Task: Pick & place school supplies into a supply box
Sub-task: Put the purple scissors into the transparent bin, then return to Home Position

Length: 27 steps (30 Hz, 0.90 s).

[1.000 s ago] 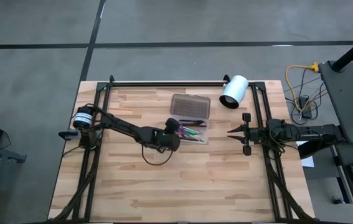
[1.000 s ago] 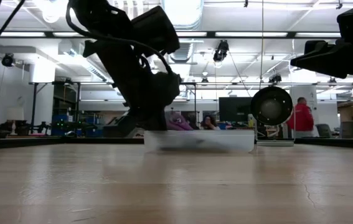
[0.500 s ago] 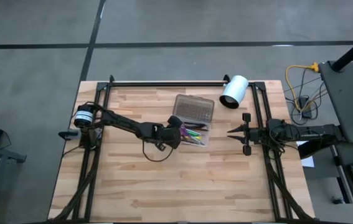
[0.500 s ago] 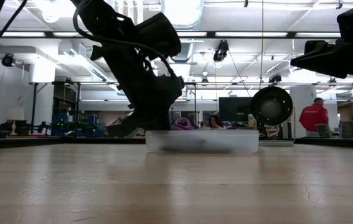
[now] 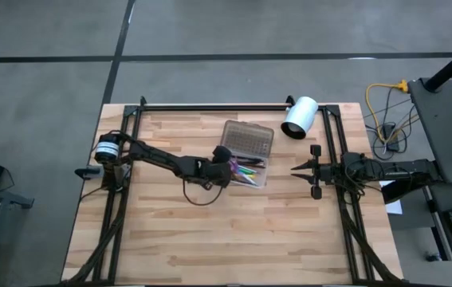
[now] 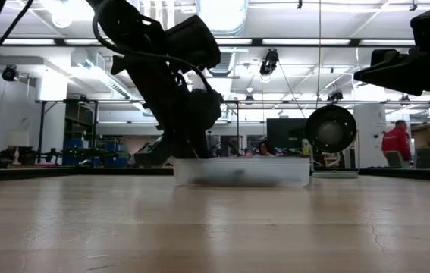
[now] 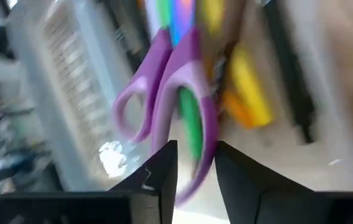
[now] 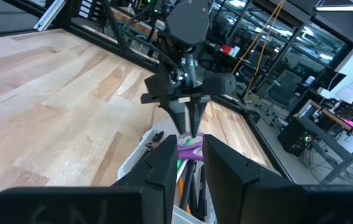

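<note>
One box (image 5: 246, 151) holds one pair of scissors (image 7: 173, 99) among several pens. The left pincer (image 5: 227, 163) hangs above, parted; the right pincer (image 5: 297, 168) waits, slightly parted.

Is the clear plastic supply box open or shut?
Open: the clear plastic supply box's grey dotted lid is swung back, with pens visible inside in the high view.

the near half of the wooden table (image 5: 233, 231) is bare, so there is lots of room there. in the middle, the left gripper (image 5: 227, 167) hangs right over the supply box (image 5: 249, 163), blocking the way in from that side. the box's open lid (image 5: 248, 139) lies flat on the far side. a white cylinder (image 5: 298, 118) lies near the far right corner.
</note>
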Motion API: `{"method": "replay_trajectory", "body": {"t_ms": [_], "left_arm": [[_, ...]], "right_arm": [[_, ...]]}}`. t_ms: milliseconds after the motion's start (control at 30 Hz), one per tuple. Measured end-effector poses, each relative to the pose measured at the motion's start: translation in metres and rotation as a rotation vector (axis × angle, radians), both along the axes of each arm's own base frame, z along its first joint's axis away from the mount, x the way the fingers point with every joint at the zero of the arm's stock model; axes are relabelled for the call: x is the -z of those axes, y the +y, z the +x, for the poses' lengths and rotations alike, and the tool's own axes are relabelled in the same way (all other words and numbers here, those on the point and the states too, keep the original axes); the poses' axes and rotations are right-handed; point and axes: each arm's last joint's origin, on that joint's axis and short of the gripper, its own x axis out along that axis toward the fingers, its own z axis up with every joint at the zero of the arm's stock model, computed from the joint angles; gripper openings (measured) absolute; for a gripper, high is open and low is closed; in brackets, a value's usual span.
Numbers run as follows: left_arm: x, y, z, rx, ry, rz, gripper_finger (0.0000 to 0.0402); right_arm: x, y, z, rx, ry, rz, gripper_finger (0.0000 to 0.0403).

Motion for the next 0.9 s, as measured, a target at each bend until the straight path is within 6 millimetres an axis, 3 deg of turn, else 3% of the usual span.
{"method": "replay_trajectory", "body": {"t_ms": [167,433,700,900], "left_arm": [[-0.011,0.001,-0.003,-0.124,-0.075,0.074,0.0099],[-0.043,-0.011,-0.01,-0.17,-0.232,-0.006,0.01],[-0.072,-0.032,-0.025,-0.065,-0.29,-0.209,0.01],[-0.099,-0.035,-0.039,0.002,-0.429,-0.408,0.01]], "right_arm": [[0.0,0.0,0.0,0.0,0.001,0.0,0.0068],[0.0,0.0,0.0,0.0,0.001,0.0,0.0068],[0.0,0.0,0.0,0.0,0.0,0.0,0.0068],[0.0,0.0,0.0,0.0,0.0,0.0,0.0068]]}}
